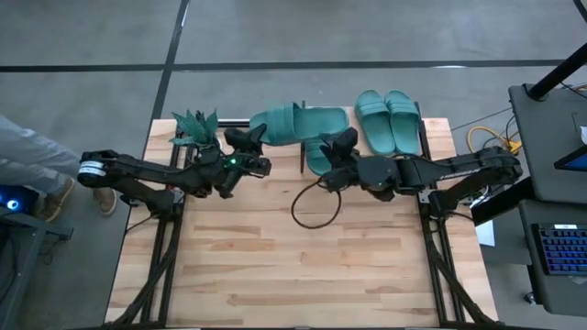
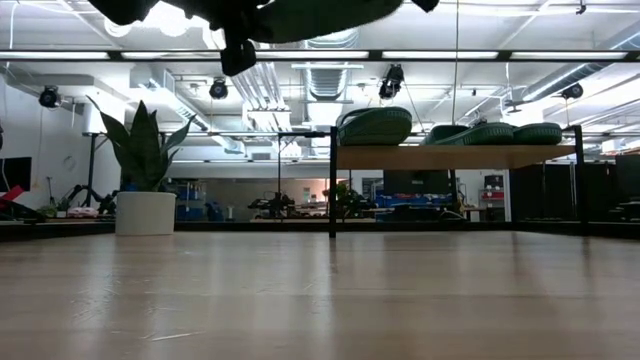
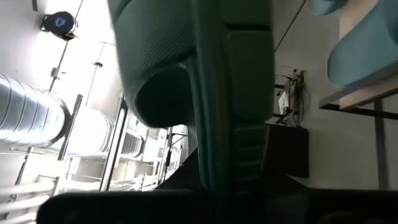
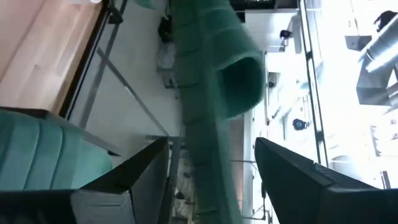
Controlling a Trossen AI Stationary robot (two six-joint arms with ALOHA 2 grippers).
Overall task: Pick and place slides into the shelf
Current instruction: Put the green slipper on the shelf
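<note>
My left gripper [image 1: 248, 142] is shut on a teal slide [image 1: 298, 122], which it holds high over the table's far edge; the slide shows at the low view's top [image 2: 300, 15]. My right gripper [image 1: 337, 145] is open. Its two fingers [image 4: 146, 168] stand on either side of that slide's right end [image 4: 208, 106], and I see no touch. Three more teal slides rest with their soles on the shelf's top board [image 2: 450, 157]: one at its left end [image 2: 375, 126] and two side by side at its right [image 1: 390, 121]. My left gripper pinches the slide's sole [image 3: 214, 112] at its left end, beside the strap [image 3: 155, 68]. One finger lies against the sole's underside; the other finger is on its upper side. The fingers come level from the table's left. The slide is lifted clear, lengthwise left to right.
A spiky green plant in a white pot [image 2: 145, 205] stands at the table's far left corner [image 1: 195, 126], close behind my left gripper. A dark cable loop [image 1: 312, 209] hangs from the right arm's wrist. A person's leg shows at the left [image 1: 27, 156].
</note>
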